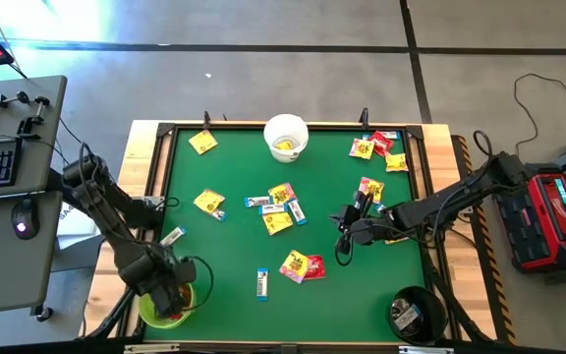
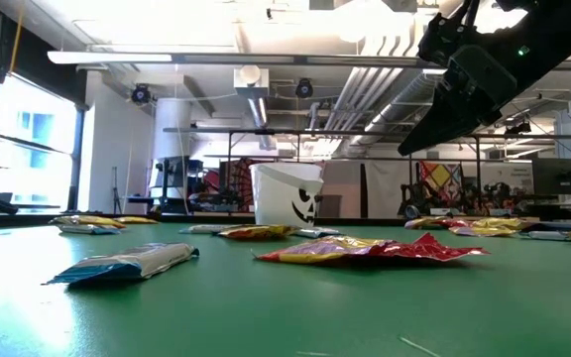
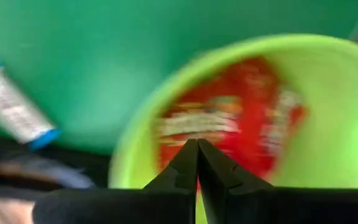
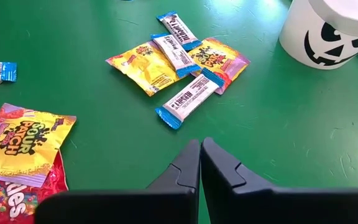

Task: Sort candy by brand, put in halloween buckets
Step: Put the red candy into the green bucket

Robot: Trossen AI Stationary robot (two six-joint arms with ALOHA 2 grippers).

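the left gripper (image 3: 197, 163) hangs over the lime green bucket (image 1: 161, 307), fingers pressed together and empty; a red packet (image 3: 229, 118) lies inside just below, its print too blurred to read. lift straight up clear of the rim. the right gripper (image 4: 201, 163), also closed and empty, hovers near a bar reading "hershey's" (image 4: 190, 98), beyond its tips, and a yellow "sour patch" packet (image 4: 23, 143) to one side.

On my table (image 1: 180, 157), one bucket (image 1: 286, 137) stands at twelve o'clock, another (image 1: 165, 305) at seven beneath my left gripper (image 1: 170, 298), a third (image 1: 416, 313) at five, candy (image 1: 281, 208) scattered between, my right gripper (image 1: 342, 248) at three.
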